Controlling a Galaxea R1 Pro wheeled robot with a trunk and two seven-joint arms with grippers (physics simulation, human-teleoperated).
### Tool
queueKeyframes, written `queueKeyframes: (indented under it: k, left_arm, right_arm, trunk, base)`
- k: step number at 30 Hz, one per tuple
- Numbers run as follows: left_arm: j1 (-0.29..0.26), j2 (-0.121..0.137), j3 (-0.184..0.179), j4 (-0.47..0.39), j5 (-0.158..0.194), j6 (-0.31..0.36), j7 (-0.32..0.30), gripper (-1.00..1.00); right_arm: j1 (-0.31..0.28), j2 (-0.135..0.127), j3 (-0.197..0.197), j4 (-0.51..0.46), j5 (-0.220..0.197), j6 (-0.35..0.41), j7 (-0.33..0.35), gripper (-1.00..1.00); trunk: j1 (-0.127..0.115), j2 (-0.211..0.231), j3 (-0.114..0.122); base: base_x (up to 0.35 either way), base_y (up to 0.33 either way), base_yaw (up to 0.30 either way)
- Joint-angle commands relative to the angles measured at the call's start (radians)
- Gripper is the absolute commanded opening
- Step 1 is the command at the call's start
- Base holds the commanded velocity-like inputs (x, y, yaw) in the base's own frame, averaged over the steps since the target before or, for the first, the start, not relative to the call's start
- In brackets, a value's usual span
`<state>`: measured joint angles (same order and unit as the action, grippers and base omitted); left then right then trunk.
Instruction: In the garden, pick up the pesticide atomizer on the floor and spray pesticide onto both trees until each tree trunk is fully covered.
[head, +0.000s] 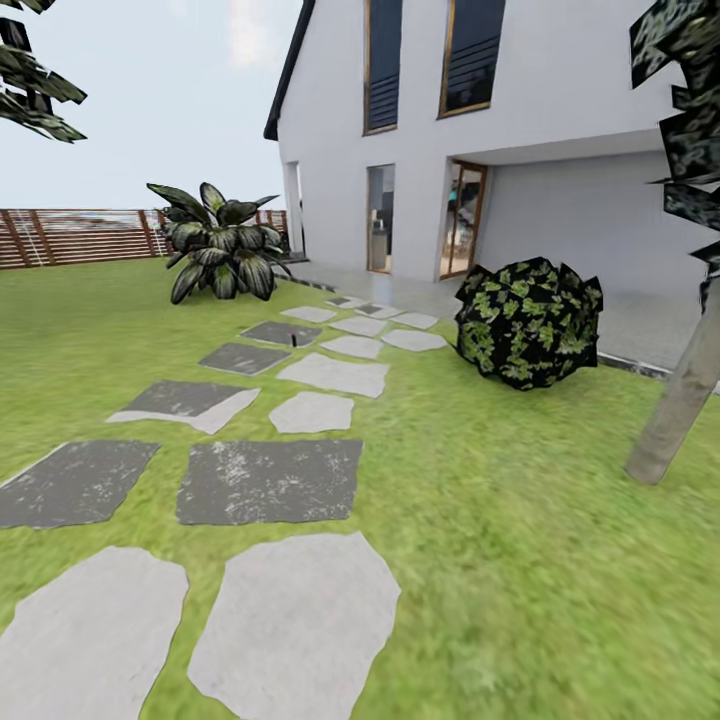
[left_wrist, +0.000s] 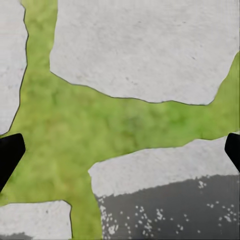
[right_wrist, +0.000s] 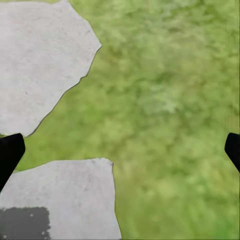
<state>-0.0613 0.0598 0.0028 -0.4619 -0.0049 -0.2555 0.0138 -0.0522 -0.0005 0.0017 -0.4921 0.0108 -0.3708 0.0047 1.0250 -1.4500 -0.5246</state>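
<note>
One thick pale tan-grey tree trunk (head: 678, 400) leans up at the right edge of the head view, under dark ragged leaves (head: 690, 130). No white specks show on its bark. Leaves of a second crown (head: 30, 90) hang in the upper left corner. A tiny dark upright object (head: 292, 340) stands on a far stepping stone, too small to identify. My left gripper (left_wrist: 120, 155) is open over stone slabs and grass, its black fingertips (left_wrist: 7, 155) wide apart. My right gripper (right_wrist: 120, 155) is also open, above lawn beside pale slabs, with nothing between its fingers.
A path of grey and pale stepping stones (head: 270, 480) runs across the lawn toward the white house (head: 450, 150). A round dark bush (head: 530, 320) sits right of the path, a broad-leaved plant (head: 220, 245) left of it. A brown slat fence (head: 80, 235) lines the back.
</note>
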Motion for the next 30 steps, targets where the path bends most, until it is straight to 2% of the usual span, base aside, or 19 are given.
queueKeyframes:
  k: [1, 10, 17, 23, 26, 27, 30]
  left_arm:
    - [0.0, 0.0, 0.0, 0.0, 0.0, 0.0, 0.0, 1.0]
    - [0.0, 0.001, 0.0, 0.0, 0.0, -0.001, 0.0, 1.0]
    - [0.0, 0.001, 0.0, 0.005, -0.001, -0.021, -0.001, 1.0]
    - [0.0, 0.005, 0.003, 0.015, -0.002, -0.025, -0.001, 1.0]
    - [0.0, 0.013, 0.005, 0.02, -0.003, -0.025, -0.001, 1.0]
    - [0.0, 0.023, 0.004, 0.032, -0.002, -0.026, -0.003, 1.0]
    - [0.0, 0.031, -0.003, 0.072, -0.005, -0.068, -0.004, 1.0]
  right_arm:
    - [0.0, 0.0, 0.0, 0.0, 0.0, 0.0, 0.0, 1.0]
    - [0.0, 0.0, 0.0, -0.007, -0.002, -0.001, 0.0, 1.0]
    - [0.0, -0.001, -0.002, -0.008, 0.0, -0.057, 0.0, 1.0]
    - [0.0, -0.001, 0.0, -0.002, 0.0, -0.063, 0.0, 1.0]
    - [0.0, -0.001, -0.001, -0.002, 0.0, -0.063, 0.0, 1.0]
    - [0.0, -0.001, -0.001, -0.003, -0.001, -0.063, 0.0, 1.0]
    - [0.0, 0.004, 0.0, -0.008, -0.001, -0.064, 0.0, 1.0]
  trunk:
    - [0.0, 0.0, 0.0]
    - [0.0, 0.0, 0.0]
    - [0.0, 0.0, 0.0]
    - [0.0, 0.0, 0.0]
    - [0.0, 0.0, 0.0]
    - [0.0, 0.0, 0.0]
    - [0.0, 0.0, 0.0]
  base:
    - [0.263, 0.244, 0.0]
    - [0.263, 0.244, 0.0]
    - [0.263, 0.244, 0.0]
    - [0.264, 0.243, 0.0]
    - [0.267, 0.241, 0.0]
    - [0.268, 0.24, 0.0]
    - [0.269, 0.226, 0.0]
